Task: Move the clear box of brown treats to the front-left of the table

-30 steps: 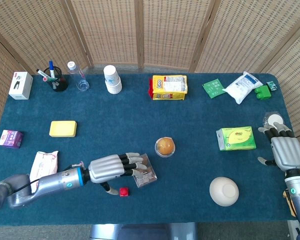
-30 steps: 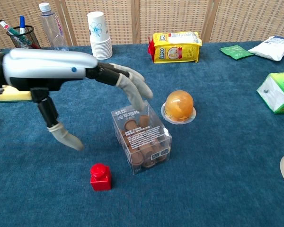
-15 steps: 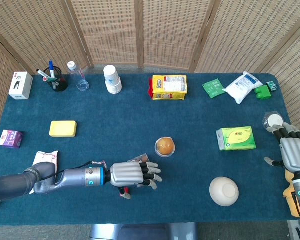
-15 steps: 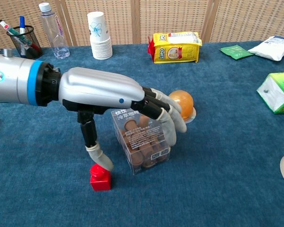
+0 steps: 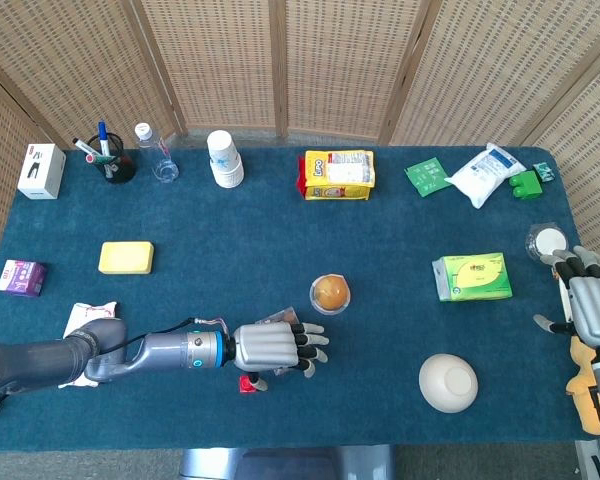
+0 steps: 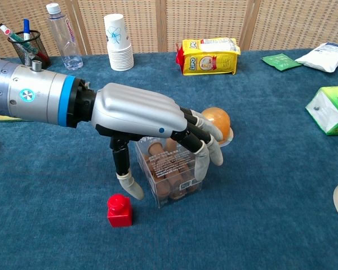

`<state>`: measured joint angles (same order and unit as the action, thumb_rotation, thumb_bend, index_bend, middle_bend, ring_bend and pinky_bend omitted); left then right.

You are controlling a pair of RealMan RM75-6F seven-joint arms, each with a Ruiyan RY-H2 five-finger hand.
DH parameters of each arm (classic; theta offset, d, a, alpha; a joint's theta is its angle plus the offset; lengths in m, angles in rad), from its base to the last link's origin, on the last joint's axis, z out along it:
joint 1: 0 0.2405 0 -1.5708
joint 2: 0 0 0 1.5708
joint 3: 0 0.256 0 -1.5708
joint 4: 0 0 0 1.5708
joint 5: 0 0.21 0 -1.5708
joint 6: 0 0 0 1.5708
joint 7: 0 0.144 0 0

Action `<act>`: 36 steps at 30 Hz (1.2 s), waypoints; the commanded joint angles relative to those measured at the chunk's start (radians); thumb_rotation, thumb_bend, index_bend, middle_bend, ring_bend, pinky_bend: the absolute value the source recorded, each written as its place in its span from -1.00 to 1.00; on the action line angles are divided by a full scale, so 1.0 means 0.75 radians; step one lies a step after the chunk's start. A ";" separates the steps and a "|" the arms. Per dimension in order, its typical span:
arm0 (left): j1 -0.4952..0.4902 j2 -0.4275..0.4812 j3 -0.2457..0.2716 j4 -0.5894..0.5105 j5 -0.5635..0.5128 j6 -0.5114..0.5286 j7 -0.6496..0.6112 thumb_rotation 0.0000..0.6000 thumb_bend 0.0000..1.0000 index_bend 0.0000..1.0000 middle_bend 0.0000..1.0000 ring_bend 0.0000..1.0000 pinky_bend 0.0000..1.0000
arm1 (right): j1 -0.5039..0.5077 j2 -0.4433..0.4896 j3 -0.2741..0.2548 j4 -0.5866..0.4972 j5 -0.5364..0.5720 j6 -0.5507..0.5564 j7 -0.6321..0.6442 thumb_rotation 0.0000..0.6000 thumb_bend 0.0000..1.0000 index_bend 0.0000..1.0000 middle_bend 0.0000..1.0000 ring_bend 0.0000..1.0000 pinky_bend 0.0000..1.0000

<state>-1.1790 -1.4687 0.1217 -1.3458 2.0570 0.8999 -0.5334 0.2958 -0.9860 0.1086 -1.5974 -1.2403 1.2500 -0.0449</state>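
The clear box of brown treats (image 6: 170,171) stands near the table's front middle; in the head view only a corner of the box (image 5: 289,317) shows past my hand. My left hand (image 6: 149,115) arches over it from the left. Its fingers (image 6: 201,164) hang down over the box's right top edge, and the thumb (image 6: 129,185) reaches down beside the left wall with a small gap. The box rests on the cloth. My right hand (image 5: 590,305) hovers at the table's right edge, fingers apart and holding nothing.
A red brick (image 6: 119,210) sits just in front of the thumb. An orange jelly cup (image 6: 213,126) stands right behind the box. My left forearm (image 5: 130,352) crosses the front-left area, near a tissue pack (image 5: 85,322). A white bowl (image 5: 448,382) lies front right.
My left hand slid right over the box and its fingers curled down the right side. The thumb swung toward the box. My right hand drew back slightly.
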 commanded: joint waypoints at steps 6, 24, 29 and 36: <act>-0.058 -0.006 0.033 0.006 -0.047 -0.051 0.019 1.00 -0.67 -0.31 -0.57 -0.87 -0.94 | -0.013 0.007 0.015 0.003 -0.008 0.000 0.031 1.00 -0.98 -0.57 -0.59 -0.81 -0.70; -0.074 0.055 0.100 -0.026 -0.126 -0.062 0.092 1.00 -0.67 -0.13 -0.43 -0.70 -0.73 | -0.029 0.007 0.037 0.009 -0.026 -0.002 0.064 1.00 -0.97 -0.61 -0.59 -0.81 -0.70; -0.067 0.103 0.131 -0.066 -0.136 -0.053 0.107 1.00 -0.68 -0.15 -0.43 -0.68 -0.68 | -0.030 0.008 0.042 0.006 -0.032 -0.003 0.066 1.00 -0.98 -0.62 -0.59 -0.81 -0.70; -0.032 0.197 0.161 -0.162 -0.165 -0.019 0.141 1.00 -0.68 -0.17 -0.42 -0.66 -0.62 | -0.028 0.005 0.048 0.000 -0.044 -0.005 0.066 1.00 -0.98 -0.63 -0.59 -0.81 -0.70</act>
<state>-1.2128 -1.3383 0.2354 -1.4494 1.9413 0.8764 -0.4348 0.2745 -0.9818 0.1445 -1.5974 -1.2728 1.2466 0.0048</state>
